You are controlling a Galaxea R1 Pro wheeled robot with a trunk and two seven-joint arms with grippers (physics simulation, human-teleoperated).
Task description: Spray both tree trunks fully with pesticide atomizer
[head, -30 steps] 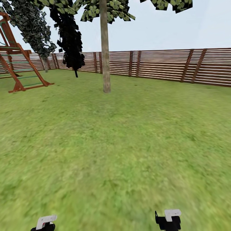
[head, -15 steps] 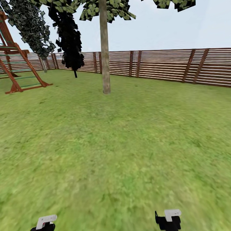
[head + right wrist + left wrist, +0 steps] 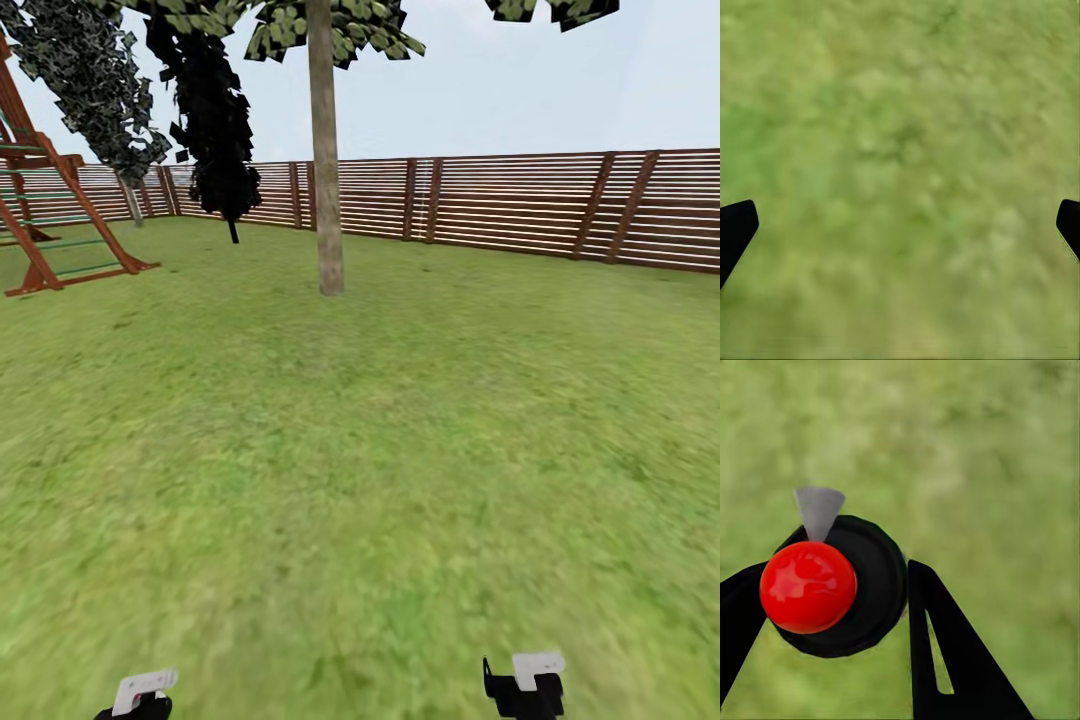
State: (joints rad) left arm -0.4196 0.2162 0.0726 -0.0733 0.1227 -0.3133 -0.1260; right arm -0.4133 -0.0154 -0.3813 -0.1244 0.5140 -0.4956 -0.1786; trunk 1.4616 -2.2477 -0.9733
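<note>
Now | left hand (image 3: 825,607) grips atomizer (image 3: 832,589) | right hand (image 3: 900,225) spread open | tree trunk (image 3: 326,170) ahead

The tree (image 3: 325,150) at upper centre of the head view loses most of its crown to the top edge. The wooden play frame (image 3: 50,220) is cut by the left edge. Both claws sit clipped at the bottom edge: left claw (image 3: 140,695), right claw (image 3: 525,685). In the left wrist view the atomizer (image 3: 832,589) hides the grass (image 3: 982,457) beneath, which is blurred.
</note>
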